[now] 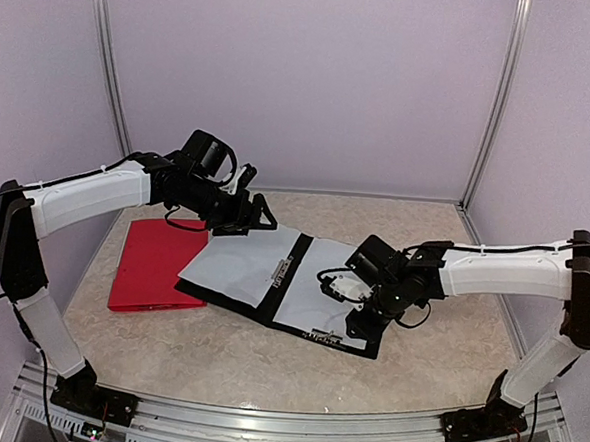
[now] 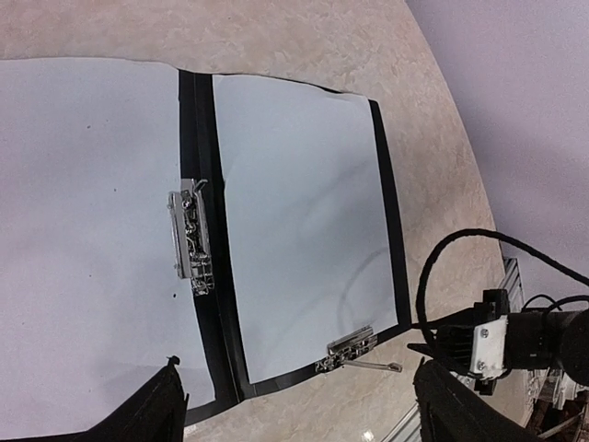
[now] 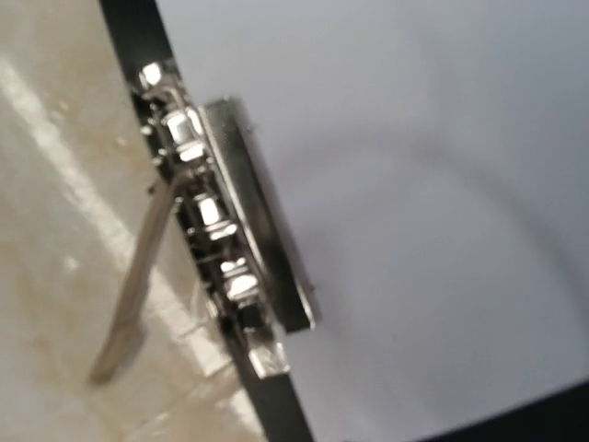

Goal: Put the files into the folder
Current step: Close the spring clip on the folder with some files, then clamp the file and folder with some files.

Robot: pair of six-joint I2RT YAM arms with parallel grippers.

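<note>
A black folder (image 1: 232,303) lies open on the table, and white files cover both halves: one sheet (image 1: 234,265) on the left, another (image 1: 309,294) on the right. In the left wrist view the right sheet (image 2: 294,212) sits under a metal clip (image 2: 354,345) at the folder's edge, whose lever sticks out over the table. A second clip (image 2: 190,238) is on the spine. My left gripper (image 1: 260,217) hovers over the folder's far left corner, open and empty (image 2: 304,414). My right gripper (image 1: 343,287) hangs close over the right sheet (image 3: 414,230) beside the edge clip (image 3: 230,239); its fingers are hidden.
A closed red folder (image 1: 152,262) lies left of the black one, partly under its left edge. Purple walls with metal posts close in the marble-patterned table (image 1: 426,369). A metal rail runs along the near edge.
</note>
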